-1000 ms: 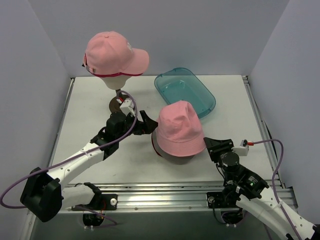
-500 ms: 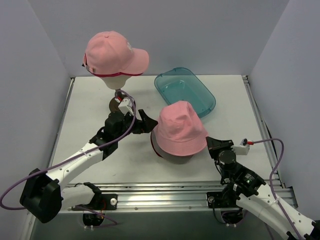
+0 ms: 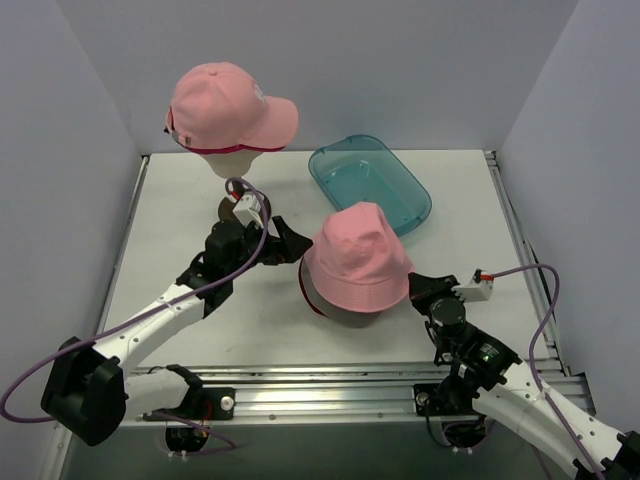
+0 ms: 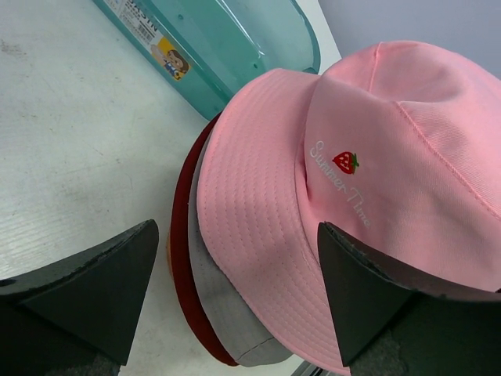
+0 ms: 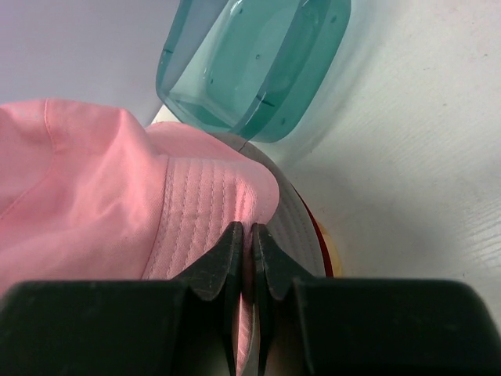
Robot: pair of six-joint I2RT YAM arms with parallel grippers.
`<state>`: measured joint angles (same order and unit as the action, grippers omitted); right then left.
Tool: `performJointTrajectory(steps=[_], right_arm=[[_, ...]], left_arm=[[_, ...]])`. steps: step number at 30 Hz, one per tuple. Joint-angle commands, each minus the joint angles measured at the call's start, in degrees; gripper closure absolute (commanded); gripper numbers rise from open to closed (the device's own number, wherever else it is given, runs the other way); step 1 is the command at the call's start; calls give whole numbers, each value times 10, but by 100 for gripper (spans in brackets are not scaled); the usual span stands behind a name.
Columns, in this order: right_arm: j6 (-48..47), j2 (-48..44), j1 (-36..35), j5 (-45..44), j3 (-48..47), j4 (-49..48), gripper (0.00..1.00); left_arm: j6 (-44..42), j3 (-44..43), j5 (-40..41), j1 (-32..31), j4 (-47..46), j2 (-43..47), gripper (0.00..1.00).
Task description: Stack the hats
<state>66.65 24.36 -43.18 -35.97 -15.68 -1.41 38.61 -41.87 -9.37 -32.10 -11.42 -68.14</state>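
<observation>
The pale pink bucket hat [image 3: 357,258] sits on the dark red hat showing grey [image 3: 318,298] at mid table. My right gripper [image 3: 418,290] is shut on the bucket hat's right brim; in the right wrist view pink fabric [image 5: 196,211] is pinched between the fingers of the right gripper [image 5: 250,235]. My left gripper [image 3: 290,243] stands open at the pile's left edge, its fingers [image 4: 94,290] wide on either side of the brims [image 4: 235,235]. A pale pink peaked cap [image 3: 225,100] tops a red cap [image 3: 215,150] on the head form.
The cream head form [image 3: 228,162] stands on a round base [image 3: 232,208] at the back left, just behind my left wrist. A clear teal tray [image 3: 370,182] lies at the back, close behind the bucket hat. Grey walls enclose the table on three sides.
My right gripper has shut on the bucket hat's brim and pushed in slightly. The bucket hat has barely moved. My left gripper has edged backward, still open.
</observation>
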Motion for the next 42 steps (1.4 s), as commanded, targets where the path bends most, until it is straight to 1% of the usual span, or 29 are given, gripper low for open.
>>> performJointTrajectory(steps=[1,4,5,6,8,12,13,16,18,24,25,26,27,28,29,31,33,34,37,38,40,42], right_arm=[[-62,-8,-1,9,18,-39,100],[-75,-15,-1,20,24,-44,100],[-76,-17,0,20,25,-43,100],[-76,-18,-1,25,26,-43,100],[-83,-15,-1,30,29,-47,100],[-97,-15,-1,40,27,-46,100],[-99,-17,-1,41,26,-41,100],[-102,-27,-1,40,21,-33,100],[-104,-34,-1,41,18,-31,100],[-106,-38,-1,43,14,-25,100],[-107,-37,-1,44,14,-25,100],[-108,-37,-1,44,13,-25,100],[-109,-37,-1,42,13,-24,100],[-110,-36,-1,41,11,-23,100],[-110,-34,-1,40,10,-22,100],[-112,-33,-1,40,9,-21,100],[-112,-32,-1,40,10,-22,100],[-112,-31,-1,40,10,-22,100],[-112,-33,-1,41,10,-24,100],[-113,-32,-1,41,10,-24,100],[-113,-31,-1,41,10,-26,100],[-113,-29,-1,42,12,-27,100]], left_arm=[[7,-3,-26,4,-48,-2,9],[17,-6,-44,9,-72,-29,13],[27,-1,-63,12,-84,-35,15],[31,1,-73,13,-96,-40,24],[39,6,-86,17,-123,-54,28],[44,11,-90,19,-130,-67,27],[45,12,-92,20,-134,-69,24],[47,12,-95,20,-136,-77,19],[51,10,-101,21,-138,-84,17],[77,23,-121,27,-198,-114,18],[83,28,-138,31,-233,-123,19],[98,40,-151,34,-261,-127,24],[108,48,-164,41,-290,-132,28],[117,55,-176,46,-344,-139,30],[134,61,-198,51,-370,-144,31],[149,72,-217,66,-420,-155,32],[171,83,-244,76,-454,-163,32],[178,86,-251,81,-481,-170,35],[193,99,-274,101,-512,-174,42],[190,100,-275,106,-511,-171,42],[182,101,-276,107,-501,-165,46],[173,97,-279,107,-493,-165,47]])
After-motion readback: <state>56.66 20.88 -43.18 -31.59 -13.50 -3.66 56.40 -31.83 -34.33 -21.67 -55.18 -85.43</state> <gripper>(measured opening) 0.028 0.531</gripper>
